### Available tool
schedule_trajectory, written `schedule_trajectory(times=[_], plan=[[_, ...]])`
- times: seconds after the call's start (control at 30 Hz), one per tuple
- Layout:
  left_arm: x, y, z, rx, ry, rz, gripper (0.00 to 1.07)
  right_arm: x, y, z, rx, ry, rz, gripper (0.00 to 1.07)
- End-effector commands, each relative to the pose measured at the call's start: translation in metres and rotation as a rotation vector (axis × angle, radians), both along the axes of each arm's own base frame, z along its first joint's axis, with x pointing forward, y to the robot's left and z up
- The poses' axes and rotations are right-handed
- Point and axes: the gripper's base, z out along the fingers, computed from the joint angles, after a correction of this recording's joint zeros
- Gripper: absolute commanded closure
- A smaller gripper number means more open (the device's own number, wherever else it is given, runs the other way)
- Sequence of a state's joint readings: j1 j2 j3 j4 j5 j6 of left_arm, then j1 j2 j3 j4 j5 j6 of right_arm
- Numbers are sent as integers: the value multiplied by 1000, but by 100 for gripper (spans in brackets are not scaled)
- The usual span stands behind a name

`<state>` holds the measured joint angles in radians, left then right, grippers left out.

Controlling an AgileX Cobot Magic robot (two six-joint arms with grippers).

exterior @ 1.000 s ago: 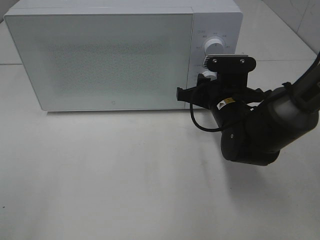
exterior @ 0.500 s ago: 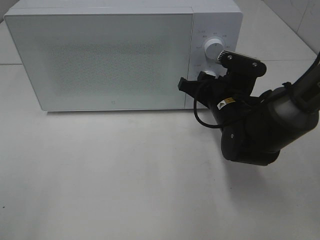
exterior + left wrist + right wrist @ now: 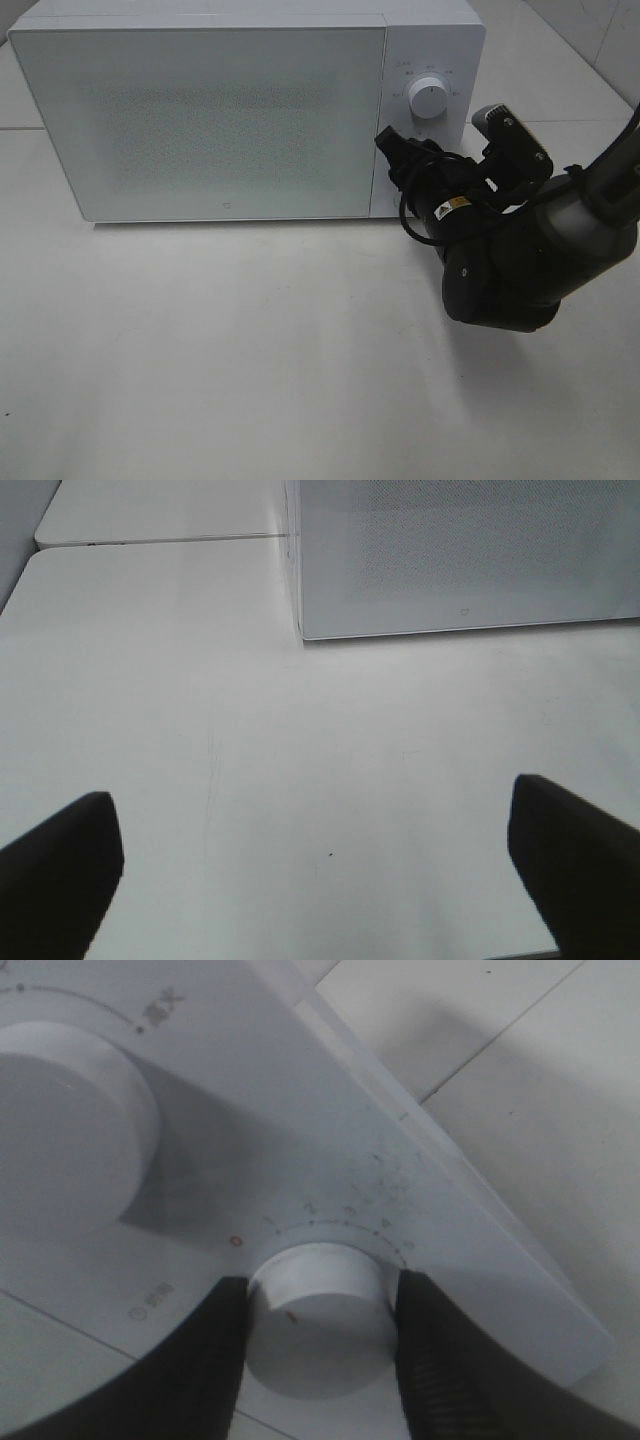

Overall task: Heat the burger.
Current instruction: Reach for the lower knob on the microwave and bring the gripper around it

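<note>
Rolling clockwise over the last second, the right gripper (image 3: 320,1332) has turned its wrist from level to steeply tilted, while staying at the same spot on the control panel of the microwave (image 3: 200,110). In the wrist view both of its fingers press the sides of the timer dial (image 3: 312,1280), the lower of two. The jaws are about half closed on it, just below the numbered scale. The upper dial (image 3: 431,97) is untouched. That twist most likely means the cooking time is being set, a late step in the heating.

No view shows the burger. The microwave door is closed and its dotted window reveals nothing, so the burger is presumably inside, behind the door and to the left of the gripper at the panel.

The left gripper (image 3: 320,870) hangs wide open and empty over the bare table (image 3: 300,760), in front of the microwave's corner.
</note>
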<state>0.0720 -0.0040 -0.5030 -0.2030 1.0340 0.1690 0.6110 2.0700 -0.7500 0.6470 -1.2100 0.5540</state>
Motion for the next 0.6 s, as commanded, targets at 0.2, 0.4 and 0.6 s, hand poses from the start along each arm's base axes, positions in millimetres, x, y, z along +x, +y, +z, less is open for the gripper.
schedule_trajectory(times=[0.2, 0.4, 0.6], plan=[[-3, -1, -1, -5, -22, -6, 6, 4, -2, 17, 158, -163, -34, 92], [-3, -1, -1, -5, -22, -6, 6, 4, -2, 17, 166, -163, -36, 98], [-3, -1, -1, -5, -22, -6, 6, 6, -1, 19, 216, -171, -43, 105]])
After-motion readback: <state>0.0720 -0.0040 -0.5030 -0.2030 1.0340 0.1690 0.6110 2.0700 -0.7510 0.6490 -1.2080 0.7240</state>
